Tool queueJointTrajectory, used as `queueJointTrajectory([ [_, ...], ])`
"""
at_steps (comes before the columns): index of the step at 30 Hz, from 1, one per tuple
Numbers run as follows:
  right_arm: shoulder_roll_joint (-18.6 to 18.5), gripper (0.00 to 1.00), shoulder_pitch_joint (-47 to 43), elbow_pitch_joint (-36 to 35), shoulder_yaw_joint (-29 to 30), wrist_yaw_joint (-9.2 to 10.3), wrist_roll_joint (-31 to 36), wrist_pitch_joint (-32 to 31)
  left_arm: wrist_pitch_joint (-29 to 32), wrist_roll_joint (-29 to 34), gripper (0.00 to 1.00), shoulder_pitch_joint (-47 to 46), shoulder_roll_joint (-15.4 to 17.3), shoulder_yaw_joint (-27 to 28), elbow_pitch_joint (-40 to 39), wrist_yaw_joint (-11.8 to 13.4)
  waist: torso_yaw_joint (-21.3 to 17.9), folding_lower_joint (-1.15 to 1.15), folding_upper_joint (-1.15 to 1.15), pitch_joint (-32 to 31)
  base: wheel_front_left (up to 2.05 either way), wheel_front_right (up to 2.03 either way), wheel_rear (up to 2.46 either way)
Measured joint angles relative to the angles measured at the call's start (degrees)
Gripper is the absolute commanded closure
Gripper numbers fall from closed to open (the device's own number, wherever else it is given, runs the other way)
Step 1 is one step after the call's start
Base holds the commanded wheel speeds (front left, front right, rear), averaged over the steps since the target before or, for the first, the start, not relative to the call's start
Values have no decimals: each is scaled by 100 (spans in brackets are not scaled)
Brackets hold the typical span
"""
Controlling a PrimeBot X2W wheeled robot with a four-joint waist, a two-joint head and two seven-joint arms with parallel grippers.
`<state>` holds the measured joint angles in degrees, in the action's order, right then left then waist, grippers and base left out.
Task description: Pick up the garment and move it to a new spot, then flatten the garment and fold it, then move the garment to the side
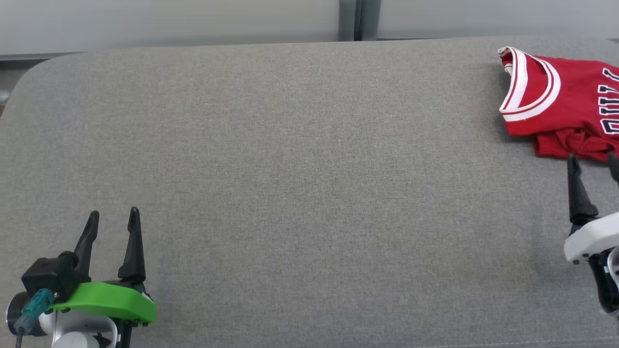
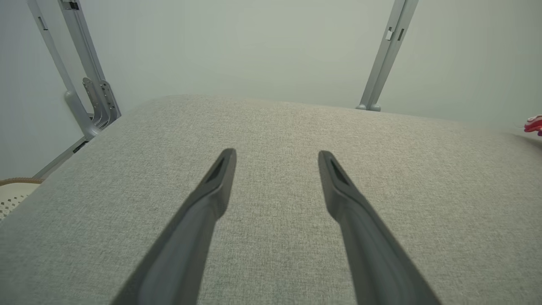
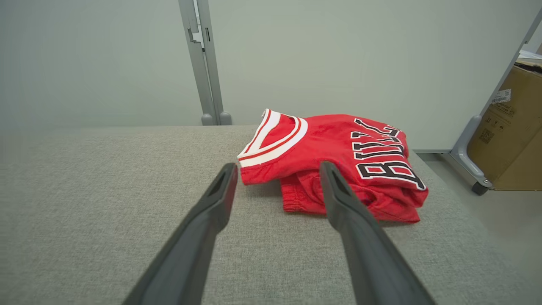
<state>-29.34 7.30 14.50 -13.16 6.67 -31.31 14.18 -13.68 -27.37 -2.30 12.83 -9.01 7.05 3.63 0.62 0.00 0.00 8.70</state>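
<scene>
A red jersey (image 3: 338,140) lies crumpled on the gray table (image 1: 290,169). A cardboard box (image 3: 514,140) stands nearby. The left gripper (image 2: 276,153) and right gripper (image 3: 278,166) are wide open, empty.

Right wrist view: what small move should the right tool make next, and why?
Probably draw the right tool back, away from the jersey, and close it. The jersey lies bunched and untouched on the grey pad. The tool's fingers stand open, holding nothing, and the left tool is far off.
</scene>
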Motion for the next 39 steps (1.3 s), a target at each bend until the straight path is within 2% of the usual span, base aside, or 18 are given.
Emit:
queueJointTrajectory([
  [4,227,0,-305,-49,-51,32,221,0,-5,9,0,163,-15,68,93,52,87,0,0,-175,0,0,0],
  [13,459,0,-783,-222,59,49,600,0,-8,76,0,348,-22,80,145,62,150,0,0,-468,0,0,0],
  [14,495,100,-820,-238,97,47,634,-2,-5,113,100,349,-27,71,157,60,154,0,0,-493,0,0,0],
  [21,990,100,-1045,86,-67,40,608,-20,11,78,100,437,-315,-65,534,57,154,0,0,-497,0,0,0],
  [25,1002,100,-1045,86,-24,-8,493,-63,60,-55,100,453,-315,-40,543,42,150,0,0,-504,0,0,0],
  [39,1247,100,-1018,69,276,-163,-542,-366,361,-1084,100,452,-438,154,548,-111,114,0,0,-565,0,0,0],
])
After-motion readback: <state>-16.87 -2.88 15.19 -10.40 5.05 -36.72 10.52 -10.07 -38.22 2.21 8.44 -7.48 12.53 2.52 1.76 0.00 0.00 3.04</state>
